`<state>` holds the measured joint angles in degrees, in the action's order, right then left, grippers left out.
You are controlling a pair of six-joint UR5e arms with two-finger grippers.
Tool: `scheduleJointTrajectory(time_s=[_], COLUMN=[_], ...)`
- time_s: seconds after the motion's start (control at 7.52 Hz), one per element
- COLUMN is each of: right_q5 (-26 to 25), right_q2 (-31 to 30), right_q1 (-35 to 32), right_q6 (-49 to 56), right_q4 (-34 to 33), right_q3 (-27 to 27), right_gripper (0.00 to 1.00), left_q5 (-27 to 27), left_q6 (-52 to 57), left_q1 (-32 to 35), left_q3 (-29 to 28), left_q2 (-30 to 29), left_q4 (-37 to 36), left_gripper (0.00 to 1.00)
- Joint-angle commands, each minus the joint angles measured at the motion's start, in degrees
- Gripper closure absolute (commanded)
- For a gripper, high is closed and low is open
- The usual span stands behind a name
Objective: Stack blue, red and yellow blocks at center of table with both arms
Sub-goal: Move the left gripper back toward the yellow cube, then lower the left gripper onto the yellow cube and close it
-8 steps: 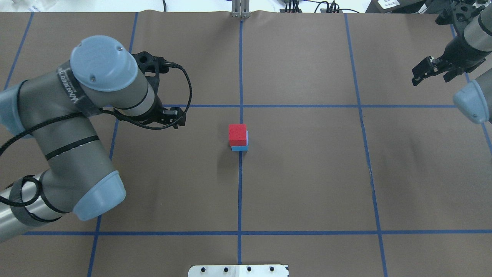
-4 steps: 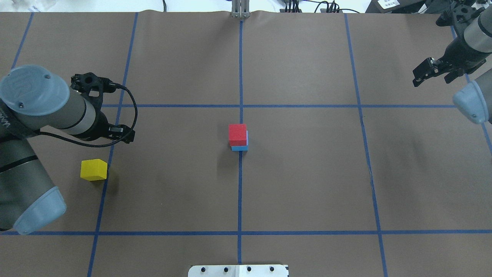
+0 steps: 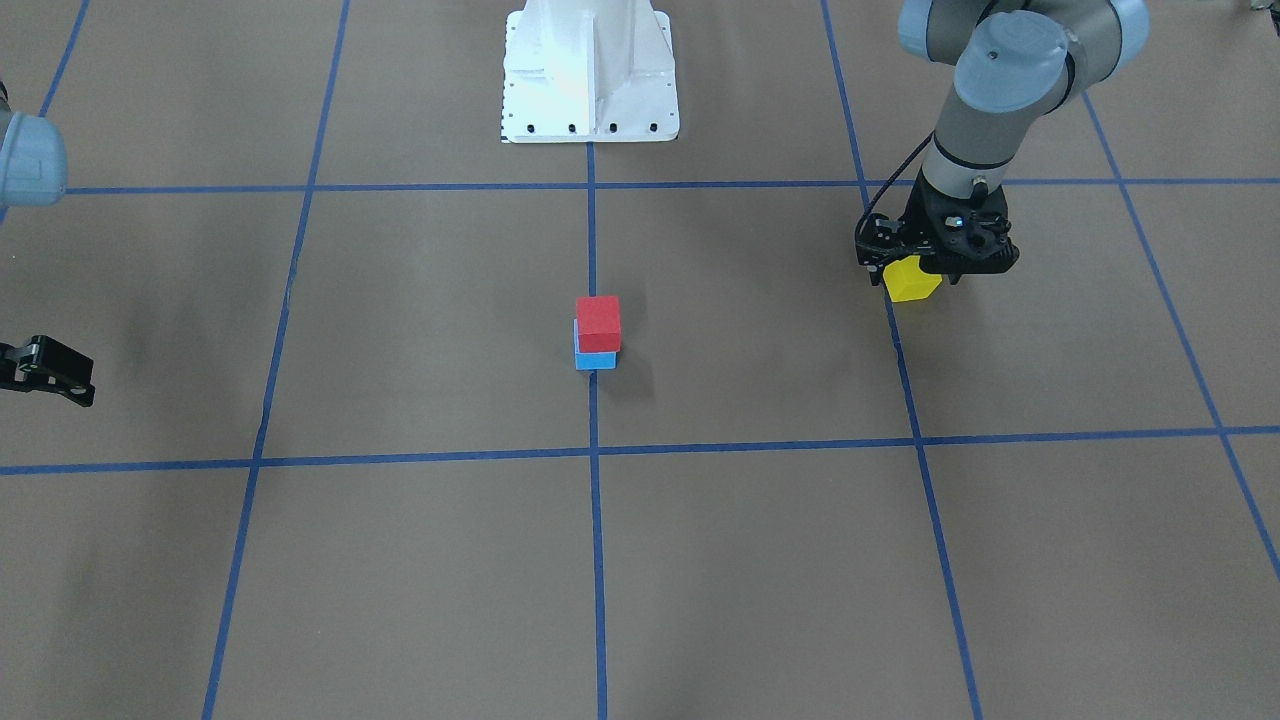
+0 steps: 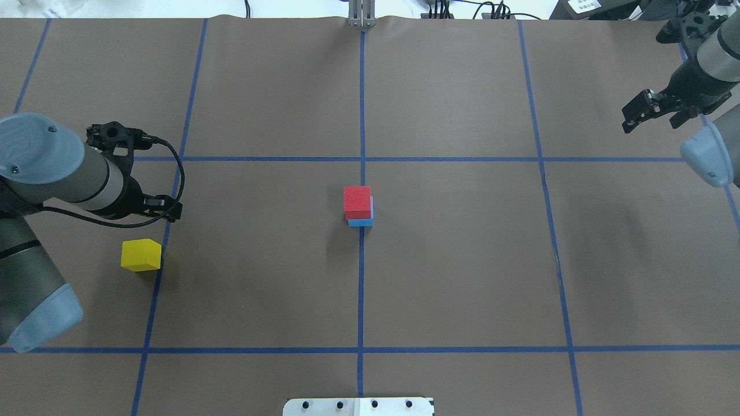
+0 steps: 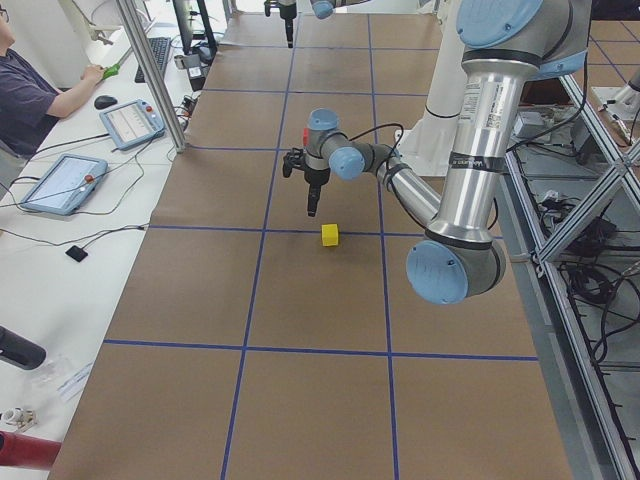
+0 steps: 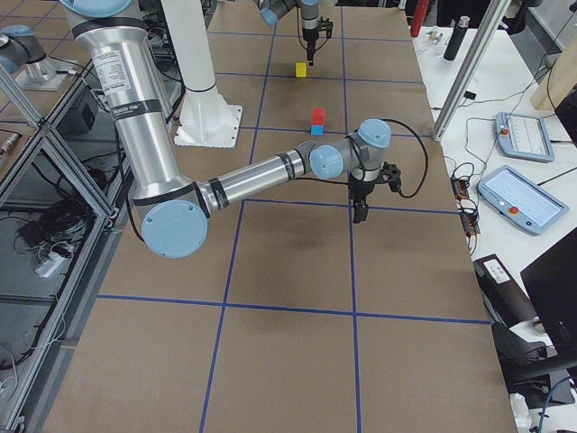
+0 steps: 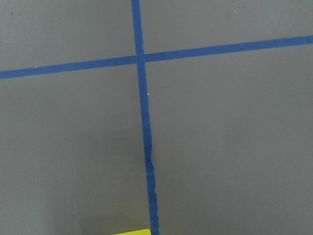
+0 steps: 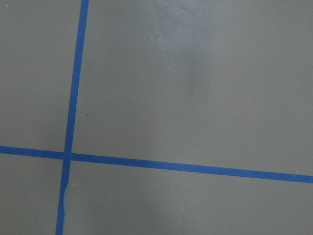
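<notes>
A red block [image 4: 357,201] sits on a blue block [image 4: 361,222] at the table's centre, slightly offset; the stack also shows in the front view [image 3: 598,320]. A yellow block [image 4: 140,255] lies alone on the table at the left, on a tape line. My left gripper [image 4: 167,209] hovers open and empty above the table, just beyond the yellow block. In the front view it [image 3: 945,268] overlaps the block [image 3: 912,284]. The left wrist view shows only a yellow sliver [image 7: 132,232] at its bottom edge. My right gripper [image 4: 633,115] is open and empty at the far right.
Blue tape lines [image 4: 362,289] grid the brown table cover. The robot's white base plate [image 3: 590,70] is at the near edge. An operator [image 5: 30,95] and tablets [image 6: 521,135] are on a side bench beyond the table's far edge.
My left arm has swung from beside the central stack out to the left, uncovering the yellow block. The right gripper has drifted slightly. The stack has not moved.
</notes>
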<state>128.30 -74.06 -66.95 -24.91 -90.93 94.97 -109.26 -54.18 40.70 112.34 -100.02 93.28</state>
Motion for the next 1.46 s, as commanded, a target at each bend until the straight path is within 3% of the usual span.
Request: scheduleJointTrajectory(time_s=[0.0,0.8,1.33], right_q5=[-0.1,0.1,0.1], right_q2=[0.1,0.1,0.1], right_q1=[0.2,0.1,0.0], right_q6=[-0.1,-0.1,0.0], right_q4=[0.1,0.1,0.1], right_q3=[-0.7,-0.1,0.3], right_gripper=[0.0,0.0,0.0], left_q5=[0.0,-0.2,-0.2], left_q6=[0.0,0.1,-4.3], left_q1=[-0.2,-0.2,-0.6], left_q3=[-3.3,-4.3,-5.0], left_q2=[-0.3,0.6,3.1], left_q4=[0.1,0.3,5.5], left_gripper=[0.0,0.0,0.0])
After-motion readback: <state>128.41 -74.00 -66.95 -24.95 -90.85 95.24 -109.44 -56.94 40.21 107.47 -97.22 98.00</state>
